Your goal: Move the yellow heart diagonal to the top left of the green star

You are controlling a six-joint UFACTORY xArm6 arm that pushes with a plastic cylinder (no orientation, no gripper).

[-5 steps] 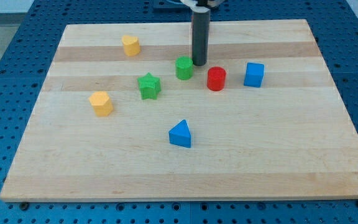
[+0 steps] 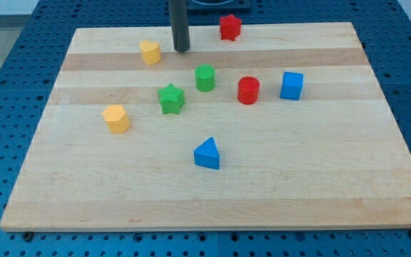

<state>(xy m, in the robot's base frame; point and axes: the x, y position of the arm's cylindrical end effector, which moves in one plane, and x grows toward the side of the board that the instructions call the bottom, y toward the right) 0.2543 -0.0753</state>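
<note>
The yellow heart (image 2: 150, 52) lies near the board's top left. The green star (image 2: 170, 98) sits below and a little right of it, toward the board's middle. My tip (image 2: 182, 50) rests on the board just right of the yellow heart, a small gap away, not touching it. The rod rises straight up out of the view's top.
A green cylinder (image 2: 205, 78) lies right of the star. A red cylinder (image 2: 248, 91) and a blue cube (image 2: 291, 86) lie further right. A red star (image 2: 230, 27) sits at the top edge. A yellow hexagonal block (image 2: 116, 118) is at left, a blue triangle (image 2: 207, 154) below centre.
My tip has moved left and up, from beside the green cylinder to just right of the yellow heart. The red star, hidden behind the rod before, now shows. The green cylinder shifted slightly left.
</note>
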